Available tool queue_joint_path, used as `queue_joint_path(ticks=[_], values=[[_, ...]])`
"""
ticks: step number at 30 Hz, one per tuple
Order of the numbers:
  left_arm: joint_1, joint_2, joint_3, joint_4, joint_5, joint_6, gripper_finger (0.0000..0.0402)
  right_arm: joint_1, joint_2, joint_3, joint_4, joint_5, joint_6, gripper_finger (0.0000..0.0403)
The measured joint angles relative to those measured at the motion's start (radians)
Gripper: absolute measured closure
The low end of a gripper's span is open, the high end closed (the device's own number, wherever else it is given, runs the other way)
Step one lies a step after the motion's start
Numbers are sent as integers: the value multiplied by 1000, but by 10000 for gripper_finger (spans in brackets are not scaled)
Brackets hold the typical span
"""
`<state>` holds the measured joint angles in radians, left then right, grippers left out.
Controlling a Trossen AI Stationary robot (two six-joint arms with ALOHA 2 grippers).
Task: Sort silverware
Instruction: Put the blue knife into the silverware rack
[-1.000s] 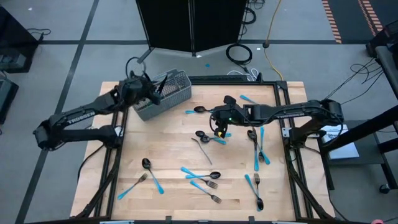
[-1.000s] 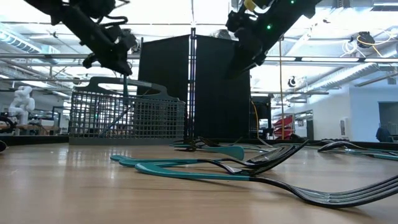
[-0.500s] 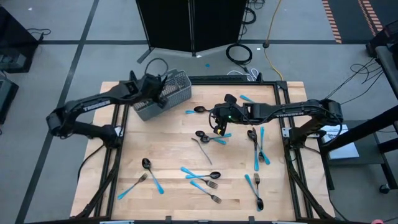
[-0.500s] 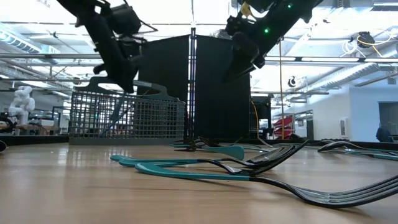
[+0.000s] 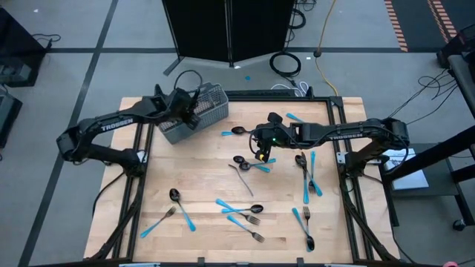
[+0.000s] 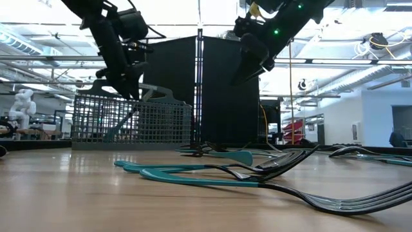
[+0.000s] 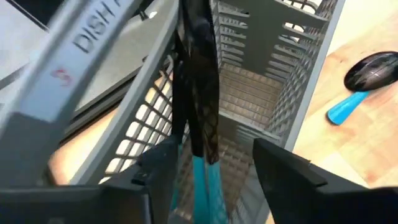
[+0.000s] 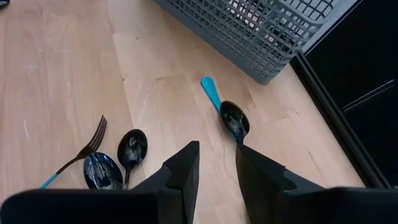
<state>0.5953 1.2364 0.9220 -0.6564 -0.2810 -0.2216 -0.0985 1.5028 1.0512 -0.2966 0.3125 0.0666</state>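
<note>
The grey wire-mesh basket [image 5: 214, 98] stands at the table's far left. My left gripper [image 5: 189, 113] hangs open over it, pointing steeply down. Between its fingers [image 7: 152, 171] a piece of silverware [image 7: 198, 106] stands in a basket compartment, dark head up, blue handle [image 7: 205, 180] down. My right gripper [image 5: 261, 154] hovers over the table's middle, open by a narrow gap with nothing in it [image 8: 217, 165]. Below it lie two spoons [image 8: 118, 158] and a fork. Another spoon [image 8: 233, 121] lies near the basket. My left gripper stands open around the upright piece in the basket, coming from above. The piece [image 7: 186, 143] is close against one finger. I cannot tell whether that finger touches it.
Several blue-handled forks and spoons lie scattered over the wooden table: a cluster at the near middle [image 5: 241, 211], a spoon and fork near left [image 5: 177, 200], and pieces along the right side [image 5: 308, 174]. My left gripper's cable arches over the basket's far end.
My left gripper has moved down a little over the basket, tipping more steeply downward. The piece of silverware that hung below it has gone down into the basket.
</note>
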Motion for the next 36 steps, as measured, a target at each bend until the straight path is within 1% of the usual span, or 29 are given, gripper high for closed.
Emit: queue_joint_path(ticks=[3,5,9,12,15,18,21,23,26,30,33,36], values=[[-1,-27,50,-81,0,-5,187,0,0,0,-1,0,0,303],[-11,-56,75,-97,12,-9,186,0,-1,0,0,0,-2,303],[-73,-137,87,-73,112,-43,185,3,-15,0,-8,-4,-2,303],[-196,-193,44,4,136,-82,185,17,-31,0,-75,-4,0,303],[-352,-219,-36,144,131,-94,185,45,-53,0,-166,-6,29,303],[-493,-224,-112,289,95,-113,185,75,-83,0,-266,-42,96,303],[-622,-209,-184,440,72,-109,185,114,-116,0,-372,-130,174,303],[-686,-197,-210,527,73,-95,185,147,-140,0,-458,-199,228,303],[-775,-183,-213,552,76,-76,185,198,-176,0,-557,-269,310,303],[-872,-152,-214,574,87,-83,185,279,-202,0,-667,-275,450,303],[-920,-118,-214,608,87,-83,184,339,-201,0,-729,-291,591,303],[-942,-84,-214,646,87,-81,184,395,-200,0,-782,-319,750,303]])
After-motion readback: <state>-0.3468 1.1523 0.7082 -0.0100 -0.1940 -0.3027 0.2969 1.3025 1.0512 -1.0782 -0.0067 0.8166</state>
